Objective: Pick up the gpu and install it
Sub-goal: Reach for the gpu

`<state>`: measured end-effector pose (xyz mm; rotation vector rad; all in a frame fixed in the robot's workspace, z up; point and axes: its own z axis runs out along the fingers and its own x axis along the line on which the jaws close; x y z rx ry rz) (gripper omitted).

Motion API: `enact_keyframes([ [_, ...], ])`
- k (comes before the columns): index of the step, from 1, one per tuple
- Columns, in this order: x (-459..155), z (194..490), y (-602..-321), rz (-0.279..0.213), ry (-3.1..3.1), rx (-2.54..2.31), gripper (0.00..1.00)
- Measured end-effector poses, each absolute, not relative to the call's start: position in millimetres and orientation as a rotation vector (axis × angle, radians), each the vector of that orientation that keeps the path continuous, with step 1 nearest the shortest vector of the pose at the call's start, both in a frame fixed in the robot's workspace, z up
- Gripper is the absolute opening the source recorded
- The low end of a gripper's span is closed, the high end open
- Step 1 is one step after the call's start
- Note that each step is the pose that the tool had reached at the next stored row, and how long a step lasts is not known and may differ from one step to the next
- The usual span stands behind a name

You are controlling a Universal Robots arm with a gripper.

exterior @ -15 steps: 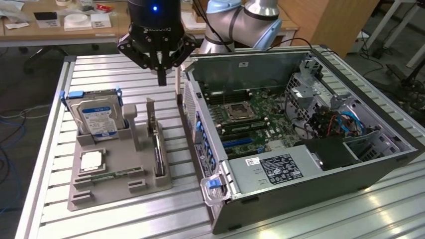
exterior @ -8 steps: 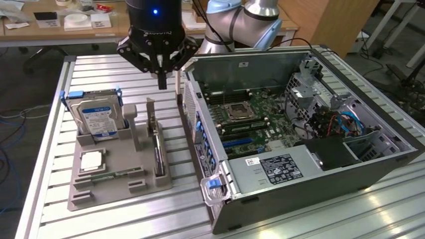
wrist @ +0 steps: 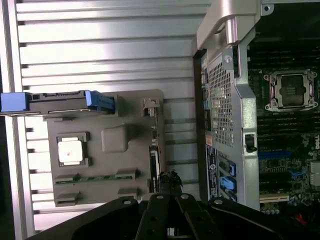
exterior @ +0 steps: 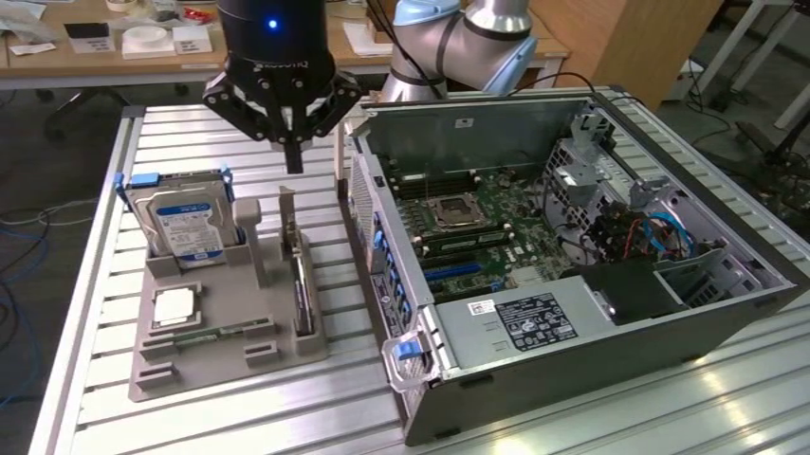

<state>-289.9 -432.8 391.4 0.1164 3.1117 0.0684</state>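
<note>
gpu: the gpu [exterior: 302,284] is seen standing on its long edge in a slot of a grey tray [exterior: 234,294], along the tray side nearest the computer case. It is viewed edge-on, so little of its faces can be made out. It has not been lifted.

Fingers: the gripper [exterior: 295,163] is held above the far end of the gpu slot, pointing straight down. Its fingers are pressed together and nothing is held between them. A gap is seen between the fingertips and the top of the card. In the wrist view the closed fingertips are seen over the tray edge where the gpu sits.

Tray: other parts are kept in it. A hard drive [exterior: 188,226] with a blue-white label and blue side rails is stood upright at the end on the exterior view's left. A square processor chip [exterior: 174,305] is laid flat in a pocket below it, and a thin memory stick [exterior: 209,334] is laid just beside that.

Computer case: the computer case [exterior: 595,360] is laid on its side, open at the top, just beside the tray on the exterior view's right. A motherboard [exterior: 487,223] with a bare processor socket [exterior: 456,213] is exposed inside, and a labelled power supply [exterior: 525,322] is set at the near end.

Table: tray and case are both carried by a ribbed metal table [exterior: 190,417].

Arm: the arm [exterior: 456,47] is seen behind the case.
</note>
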Motion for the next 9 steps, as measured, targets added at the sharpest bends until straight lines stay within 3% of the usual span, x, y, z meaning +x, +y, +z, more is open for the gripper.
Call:
enact_keyframes([
  [9, -298.4, 391.0, -441.8, 0.069, 3.111, 0.116, 0.11],
])
